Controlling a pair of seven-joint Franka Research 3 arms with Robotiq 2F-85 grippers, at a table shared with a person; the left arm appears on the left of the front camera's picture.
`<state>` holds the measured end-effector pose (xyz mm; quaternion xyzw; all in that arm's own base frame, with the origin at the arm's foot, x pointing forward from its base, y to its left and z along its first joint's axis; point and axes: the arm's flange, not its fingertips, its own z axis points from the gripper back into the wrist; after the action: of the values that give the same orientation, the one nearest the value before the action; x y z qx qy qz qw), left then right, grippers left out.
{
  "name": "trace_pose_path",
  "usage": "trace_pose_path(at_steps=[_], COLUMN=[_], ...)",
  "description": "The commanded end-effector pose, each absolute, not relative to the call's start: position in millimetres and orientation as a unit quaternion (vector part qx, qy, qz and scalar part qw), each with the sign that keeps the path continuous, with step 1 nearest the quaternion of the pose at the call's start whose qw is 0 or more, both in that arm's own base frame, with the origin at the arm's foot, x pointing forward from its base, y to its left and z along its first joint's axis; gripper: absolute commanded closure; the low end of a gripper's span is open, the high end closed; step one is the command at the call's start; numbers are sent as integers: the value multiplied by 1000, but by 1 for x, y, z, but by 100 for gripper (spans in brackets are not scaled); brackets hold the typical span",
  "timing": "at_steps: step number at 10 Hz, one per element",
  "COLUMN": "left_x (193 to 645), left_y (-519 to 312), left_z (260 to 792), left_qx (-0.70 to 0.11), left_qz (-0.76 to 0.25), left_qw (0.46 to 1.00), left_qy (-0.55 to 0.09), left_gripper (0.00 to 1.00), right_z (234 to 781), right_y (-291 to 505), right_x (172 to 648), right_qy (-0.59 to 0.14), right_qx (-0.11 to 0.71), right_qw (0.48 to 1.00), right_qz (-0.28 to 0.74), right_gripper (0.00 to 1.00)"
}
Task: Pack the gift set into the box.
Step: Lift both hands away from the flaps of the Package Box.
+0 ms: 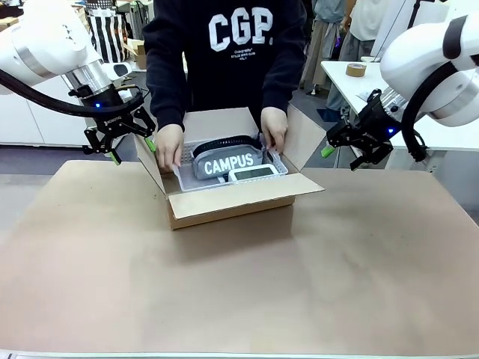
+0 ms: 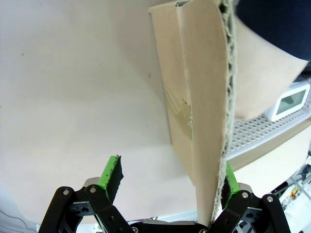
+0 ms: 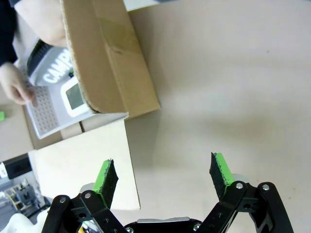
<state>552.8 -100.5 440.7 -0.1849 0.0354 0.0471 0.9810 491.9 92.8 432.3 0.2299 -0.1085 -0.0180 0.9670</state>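
Centre frame: white perforated tray [image 1: 182, 178] with grey pouch [image 1: 227, 162] going into the box [image 1: 224, 203], lowered by person's hands [image 1: 169, 146]. Left tool [image 1: 132, 147] wide, straddling left flap [image 1: 147, 161] to keep it clear. Right tool [image 1: 343, 149] wide, empty, right of frame.

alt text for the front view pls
A person's hands lower a white perforated tray holding a grey CAMPUS pouch into an open cardboard box. The left gripper and right gripper flank it, open.
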Motion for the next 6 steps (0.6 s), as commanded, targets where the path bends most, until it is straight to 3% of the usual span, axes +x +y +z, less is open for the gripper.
trace_pose_path(at_steps=[1,6], left_x=[552,552], left_y=[-99,-99], left_z=[441,441], left_qx=[-180,-180], left_qz=[45,45], left_qw=[982,982], left_qy=[34,34], left_gripper=[0,0], right_z=[436,436], right_y=[93,93], right_x=[493,493], right_qy=[-112,-112], right_qx=[221,221], right_qw=[968,968], right_qz=[-23,-23], right_gripper=[0,0])
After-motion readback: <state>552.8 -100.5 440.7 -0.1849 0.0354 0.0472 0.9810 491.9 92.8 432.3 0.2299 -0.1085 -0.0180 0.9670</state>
